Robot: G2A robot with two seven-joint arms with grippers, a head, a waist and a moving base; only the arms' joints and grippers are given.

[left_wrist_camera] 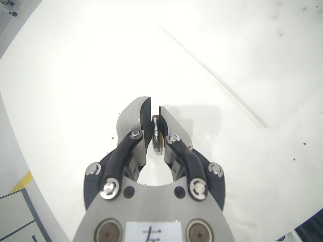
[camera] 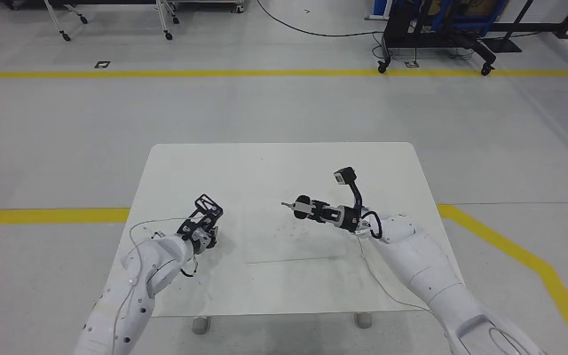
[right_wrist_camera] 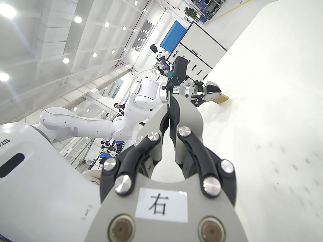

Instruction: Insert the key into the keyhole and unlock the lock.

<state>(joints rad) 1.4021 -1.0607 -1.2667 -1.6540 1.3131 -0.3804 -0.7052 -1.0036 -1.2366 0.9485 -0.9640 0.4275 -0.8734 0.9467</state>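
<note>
At the centre of the top view you see the right gripper [camera: 295, 207] closed on the key [camera: 286, 205], whose silvery tip pokes out leftward. The left wrist view shows the left gripper [left_wrist_camera: 154, 105] pinched shut on the lock [left_wrist_camera: 156, 139] by its steel shackle. The right wrist view adds its brass body, right of centre.

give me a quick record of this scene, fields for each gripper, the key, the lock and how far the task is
left gripper: shut on brass padlock with silver shackle, over the white table
right gripper: shut on small silver key, its tip pointing toward the left gripper
key and padlock: apart, not touching
keyhole: too hidden to tell
progress: key not yet inserted
</note>
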